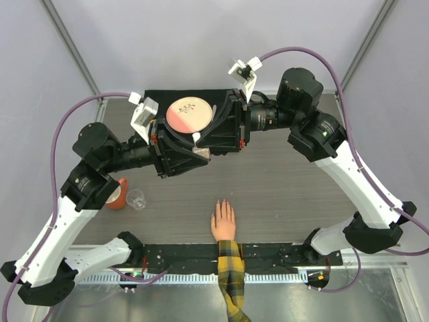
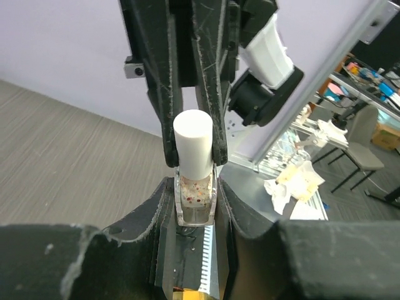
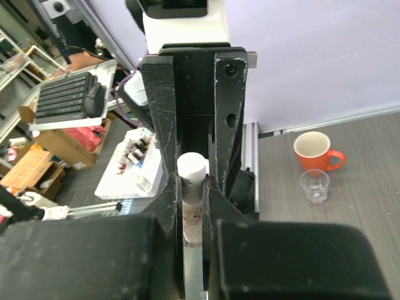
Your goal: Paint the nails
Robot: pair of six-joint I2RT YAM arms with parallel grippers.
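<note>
Far left, an orange mug (image 1: 117,194) and a small clear glass (image 1: 136,198) stand just beside each other on the table (image 1: 281,181). At centre the left gripper (image 2: 195,187) pinches a clear bottle (image 2: 195,203) by its glass body, while the right gripper (image 3: 192,187) is clamped on its white cap (image 2: 194,144). The nails (image 1: 222,203), prob. pinkish but v. small in the top view, tip a hand (image 1: 223,223) lying flat near the front edge, well apart from the bottle.

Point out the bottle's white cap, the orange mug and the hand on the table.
white cap (image 2: 192,140): left wrist view, cap's side.
orange mug (image 3: 315,162): right wrist view, outer wall.
hand (image 1: 223,223): top external view, back of hand.
</note>
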